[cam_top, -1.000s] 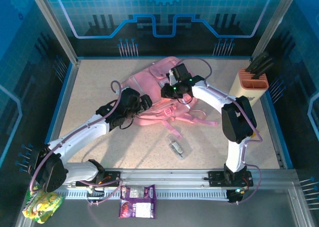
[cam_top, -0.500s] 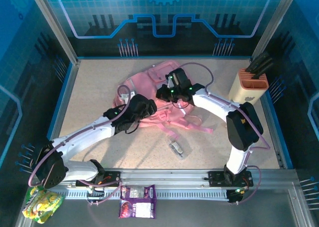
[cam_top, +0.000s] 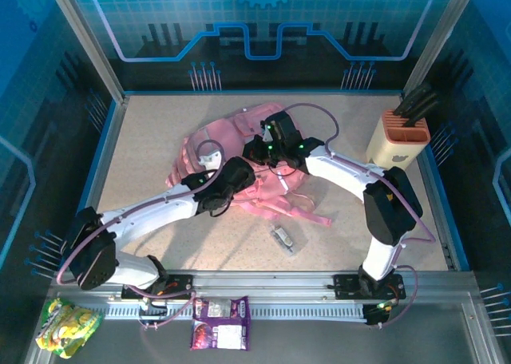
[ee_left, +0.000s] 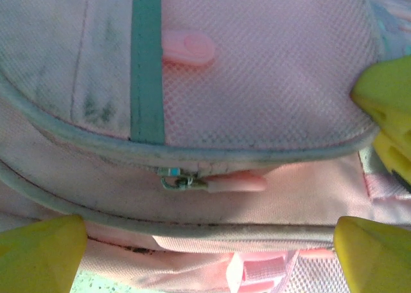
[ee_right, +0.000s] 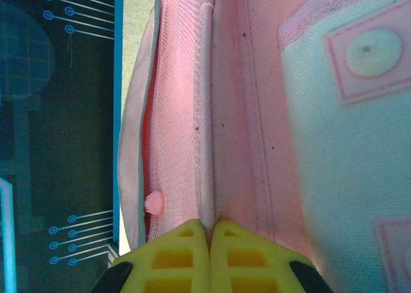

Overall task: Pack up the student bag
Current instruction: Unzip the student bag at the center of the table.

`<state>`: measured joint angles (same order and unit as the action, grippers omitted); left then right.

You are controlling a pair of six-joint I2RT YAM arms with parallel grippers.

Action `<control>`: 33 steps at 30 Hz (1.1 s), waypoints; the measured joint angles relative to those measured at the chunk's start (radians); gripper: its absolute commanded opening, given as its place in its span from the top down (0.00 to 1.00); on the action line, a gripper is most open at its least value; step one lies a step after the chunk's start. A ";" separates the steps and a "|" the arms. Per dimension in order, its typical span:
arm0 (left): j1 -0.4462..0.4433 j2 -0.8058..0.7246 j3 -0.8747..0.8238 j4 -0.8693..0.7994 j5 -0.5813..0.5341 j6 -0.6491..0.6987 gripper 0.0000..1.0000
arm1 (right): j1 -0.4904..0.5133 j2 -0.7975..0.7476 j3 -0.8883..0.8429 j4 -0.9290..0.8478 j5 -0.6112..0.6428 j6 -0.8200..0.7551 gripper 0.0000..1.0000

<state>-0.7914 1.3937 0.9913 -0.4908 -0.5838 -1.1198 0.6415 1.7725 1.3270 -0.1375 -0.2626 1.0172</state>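
Note:
The student bag [cam_top: 217, 132] is a pink backpack lying crumpled in the middle of the table. My right gripper [cam_top: 259, 148] is on its top side, and in the right wrist view it [ee_right: 210, 232] is shut on a raised seam of the bag's pink fabric [ee_right: 244, 113]. My left gripper [cam_top: 239, 175] hovers at the bag's near side. In the left wrist view it [ee_left: 205, 261] stands open, its yellow fingertips [ee_left: 38, 251] far apart over the bag's zipped pocket [ee_left: 257, 81]. A metal zip slider with a pink pull [ee_left: 234, 182] lies between them.
A beige knife block [cam_top: 399, 136] stands at the back right. A small clear packet [cam_top: 283, 236] lies on the table in front of the bag. Snack packets [cam_top: 219, 322] lie beyond the near rail. Loose pink straps [cam_top: 307, 212] trail to the bag's right.
The bag has shifted left and bunched up, its straps drawn in. My right gripper has closed fully on the fabric and moved left. My left gripper has shifted only slightly above the bag.

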 measured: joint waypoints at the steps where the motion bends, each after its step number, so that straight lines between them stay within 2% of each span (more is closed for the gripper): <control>1: 0.002 0.008 0.013 -0.006 -0.008 -0.006 0.01 | 0.000 -0.002 -0.004 0.003 0.000 0.004 1.00; 14: 0.039 0.098 0.110 -0.141 -0.052 -0.097 0.02 | 0.001 -0.013 -0.030 0.058 0.013 0.046 1.00; 27: 0.078 0.060 0.098 -0.146 -0.046 -0.020 0.42 | 0.001 -0.013 -0.030 0.088 0.014 0.056 1.00; 31: 0.085 0.045 0.098 -0.143 -0.044 0.010 0.51 | 0.001 -0.013 -0.030 0.095 0.011 0.056 1.00; 33: 0.087 0.045 0.098 -0.141 -0.040 0.022 0.53 | 0.001 -0.013 -0.030 0.094 0.011 0.056 1.00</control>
<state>-0.7040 1.4384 1.0893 -0.6315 -0.6239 -1.0977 0.6426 1.7596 1.2972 -0.0433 -0.2520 1.0733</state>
